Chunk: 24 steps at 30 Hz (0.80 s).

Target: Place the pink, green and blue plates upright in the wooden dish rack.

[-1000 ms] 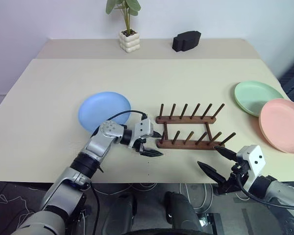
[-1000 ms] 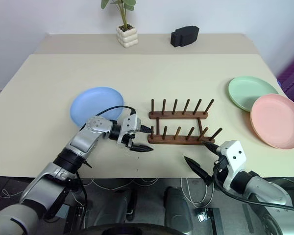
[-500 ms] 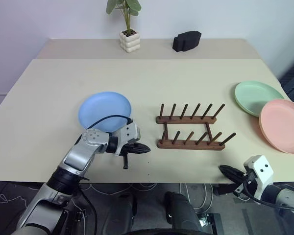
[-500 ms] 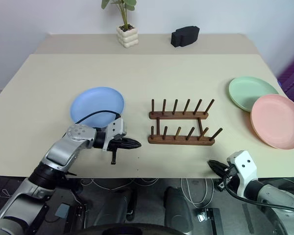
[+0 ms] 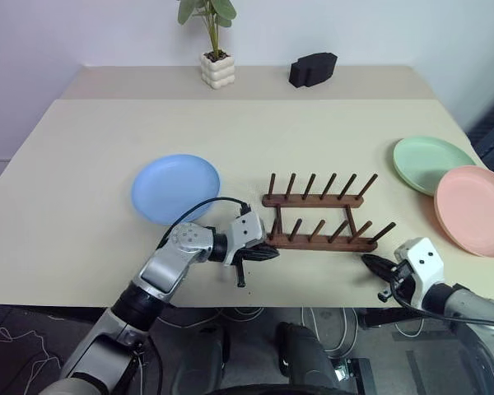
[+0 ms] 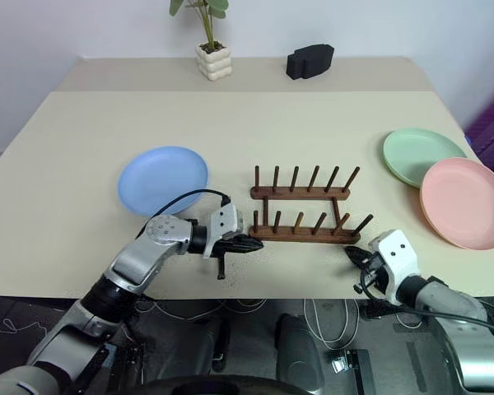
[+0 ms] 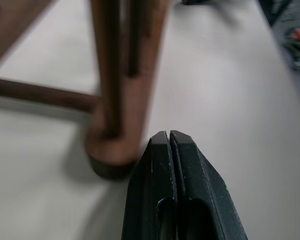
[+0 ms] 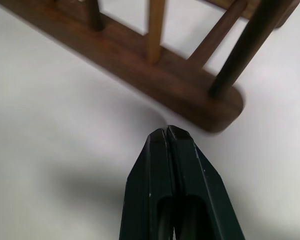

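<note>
Currently, both tools are pressed fully closed and grip nothing. The left tool (image 5: 259, 253) sits at the near left end of the wooden dish rack (image 5: 321, 216), its tip just beside the end of the near base rail; whether it touches the wood cannot be told. The right tool (image 5: 377, 265) rests low over the worktop (image 5: 90, 148), just off the near right end of the same rail, with a small gap visible in the right wrist view. With one closed tip at each end, the rack appears to be bracketed for nudging or squaring, since closed fingers push more firmly than spread ones. This is a judgement only.

Beyond the left tool, away from the robot and to its left, the blue plate (image 5: 175, 188) lies flat on the worktop. Beyond the right tool, farther right, the pink plate (image 5: 475, 211) lies flat, overlapping the edge of the green plate (image 5: 432, 164) behind it. No plate stands between the pegs, so the task has not progressed to loading.

Well beyond both tools, at the far edge, stand a potted plant (image 5: 214, 45) and a black object (image 5: 313, 69).
</note>
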### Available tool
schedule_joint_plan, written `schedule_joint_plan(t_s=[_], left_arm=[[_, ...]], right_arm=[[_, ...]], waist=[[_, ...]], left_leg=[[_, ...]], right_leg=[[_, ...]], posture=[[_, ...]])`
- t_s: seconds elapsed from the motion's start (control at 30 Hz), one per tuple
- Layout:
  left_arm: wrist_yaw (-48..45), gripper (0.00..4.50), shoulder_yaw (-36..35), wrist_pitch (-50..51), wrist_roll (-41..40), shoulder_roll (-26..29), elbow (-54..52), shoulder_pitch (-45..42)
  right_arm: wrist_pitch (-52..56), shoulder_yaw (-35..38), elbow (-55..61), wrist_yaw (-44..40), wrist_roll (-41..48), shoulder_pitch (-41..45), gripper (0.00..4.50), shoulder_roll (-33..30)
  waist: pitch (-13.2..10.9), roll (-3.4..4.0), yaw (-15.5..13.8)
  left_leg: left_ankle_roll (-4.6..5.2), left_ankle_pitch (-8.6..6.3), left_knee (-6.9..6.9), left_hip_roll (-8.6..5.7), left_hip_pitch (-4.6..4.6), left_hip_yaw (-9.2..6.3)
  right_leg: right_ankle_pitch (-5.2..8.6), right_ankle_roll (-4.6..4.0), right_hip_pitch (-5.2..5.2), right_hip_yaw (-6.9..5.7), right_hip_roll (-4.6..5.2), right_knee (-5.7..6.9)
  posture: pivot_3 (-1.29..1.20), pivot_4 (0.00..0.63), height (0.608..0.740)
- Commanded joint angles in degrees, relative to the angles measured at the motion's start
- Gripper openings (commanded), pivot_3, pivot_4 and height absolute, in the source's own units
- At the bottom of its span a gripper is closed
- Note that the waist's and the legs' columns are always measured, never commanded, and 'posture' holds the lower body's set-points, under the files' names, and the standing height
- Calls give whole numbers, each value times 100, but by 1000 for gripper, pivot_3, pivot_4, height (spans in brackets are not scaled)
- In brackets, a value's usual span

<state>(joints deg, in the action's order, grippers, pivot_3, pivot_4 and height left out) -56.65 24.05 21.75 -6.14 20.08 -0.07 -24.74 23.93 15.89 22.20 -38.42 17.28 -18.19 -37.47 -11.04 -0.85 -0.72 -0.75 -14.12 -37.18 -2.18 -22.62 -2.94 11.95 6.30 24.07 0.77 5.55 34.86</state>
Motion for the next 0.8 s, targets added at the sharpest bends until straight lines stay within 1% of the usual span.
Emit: schedule_joint_plan(t_s=[0.03, 0.37, 0.8], left_arm=[[248, 45, 35, -226, 215, -79, 208, -65], [501, 45, -55, -350, 258, -177, 258, -14], [991, 45, -232, -588, 408, -320, 760, -326]], right_arm=[[-132, -86, -196, 95, -172, 108, 0, 17], [-558, -278, -874, 100, -440, 674, 0, 2], [-1039, -508, -1613, 18, -658, 1311, 0, -26]], waist=[[0, -1, 0], [2, -3, 10], [2, -3, 16]], left_leg=[[0, 0, 1, 0, -1, 0], [0, 0, 0, 0, 19, 0], [0, 0, 0, -1, 22, -3]], right_leg=[[0, 0, 0, 0, 0, 0], [0, 0, -21, 0, 0, -3], [-1, 1, -27, -3, -2, -3]], posture=[[0, 150, 736], [0, 150, 736], [0, 150, 736]])
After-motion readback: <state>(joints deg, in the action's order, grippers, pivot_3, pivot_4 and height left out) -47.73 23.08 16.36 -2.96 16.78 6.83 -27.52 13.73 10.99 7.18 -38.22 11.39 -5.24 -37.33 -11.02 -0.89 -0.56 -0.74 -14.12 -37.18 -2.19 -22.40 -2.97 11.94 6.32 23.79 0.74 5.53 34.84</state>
